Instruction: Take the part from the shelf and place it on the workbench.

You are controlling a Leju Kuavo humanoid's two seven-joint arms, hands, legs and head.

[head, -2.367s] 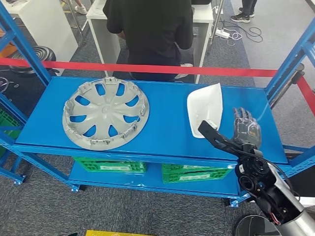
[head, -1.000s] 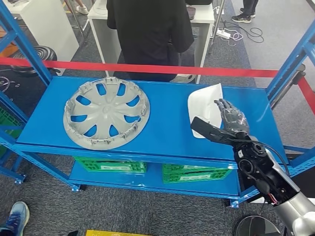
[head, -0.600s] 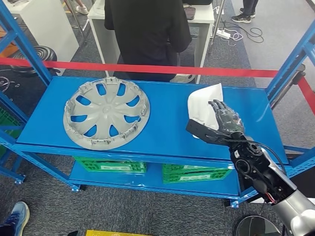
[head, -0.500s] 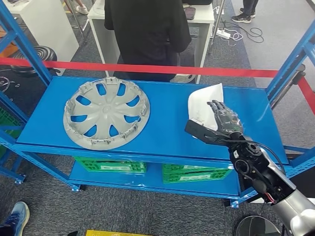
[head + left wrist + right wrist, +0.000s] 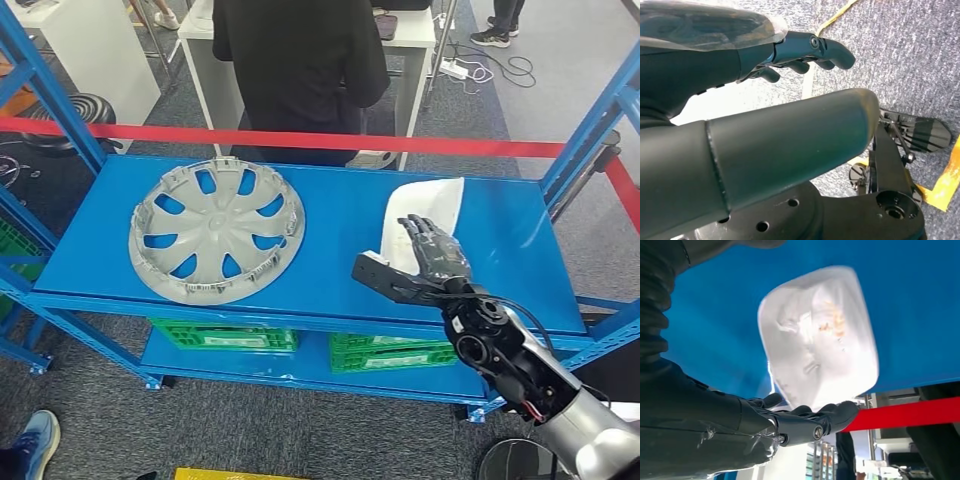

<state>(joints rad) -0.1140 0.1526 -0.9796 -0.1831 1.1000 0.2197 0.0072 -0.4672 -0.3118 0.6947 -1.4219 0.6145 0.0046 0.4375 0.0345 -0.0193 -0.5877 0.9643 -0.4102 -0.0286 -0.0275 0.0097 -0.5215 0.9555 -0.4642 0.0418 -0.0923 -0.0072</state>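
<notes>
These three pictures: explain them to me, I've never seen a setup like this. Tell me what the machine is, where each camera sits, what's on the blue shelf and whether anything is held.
The machine is a humanoid robot with two silver arms ending in many-fingered hands. The wide picture comes from a camera high on its body, looking forward and down at a blue shelf. On the shelf lie a grey wheel cover on the left and a white part on the right. Green crates sit on the level below, and a person in black stands behind a red tape.

The right hand is spread at the white part, fingers against it; whether it grips yet, I cannot tell. The right wrist camera, mounted just behind that hand, shows the same part from a turned angle.

The left wrist camera shows the left hand hanging over the carpet with nothing in it.
</notes>
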